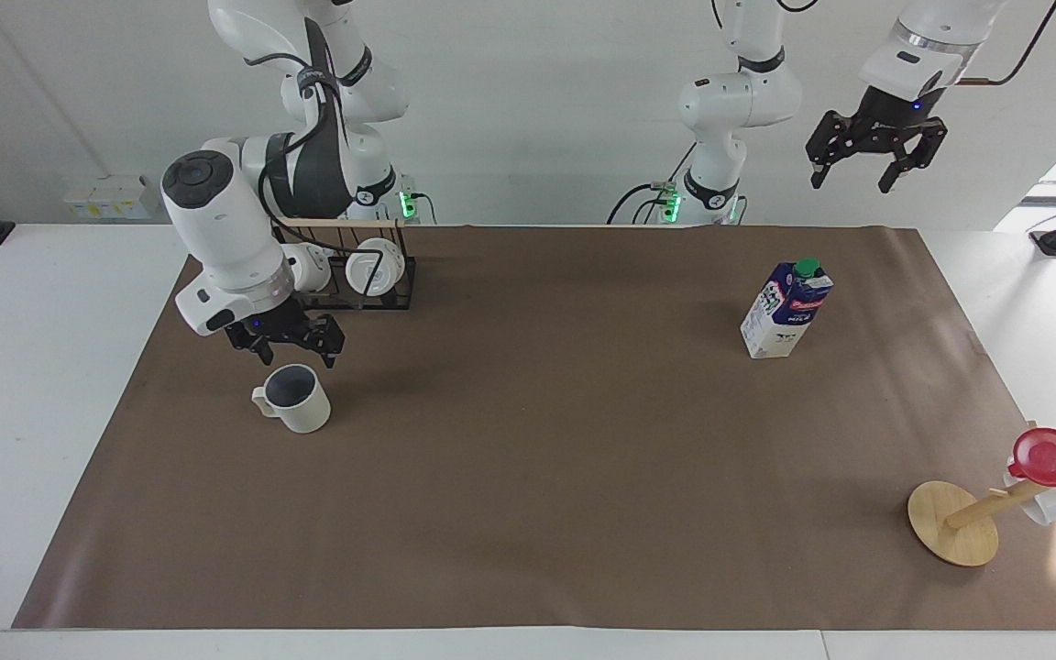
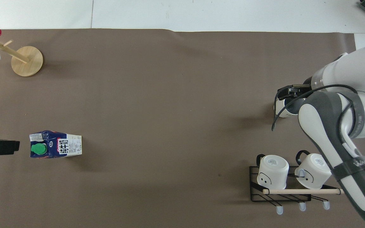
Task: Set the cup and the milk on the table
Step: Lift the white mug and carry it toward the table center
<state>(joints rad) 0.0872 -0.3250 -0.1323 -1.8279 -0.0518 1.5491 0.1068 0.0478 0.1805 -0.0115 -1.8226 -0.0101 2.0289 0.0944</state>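
Right hand [image 1: 286, 351]: fingers spread, empty, poised just over the rim of the off-white ribbed mug with a dark grey-blue inside [image 1: 297, 399], not touching it.
Left hand [image 1: 865, 172]: fingers spread, empty, raised high over the sheet near the milk carton at the left arm's end; this arm waits.
Mug: upright on the brown paper sheet [image 1: 528, 477], toward the right arm's end of the worktop, loop handle pointing to that end's edge.
Milk: tall blue-and-white carton with a green screw cap [image 1: 785, 309], upright on the sheet toward the left arm's end, well apart from the mug.
Worktop: large white tabletop [image 1: 24, 367], the sheet covering most of it.
Black wire rack [image 2: 280, 186]: near the edge by the robots, holding two glossy white mugs [image 2: 272, 171].
Round wooden stand [image 1: 952, 522]: at the corner farthest from the robots at the left arm's end, bearing a red plastic cup [image 1: 1050, 456].
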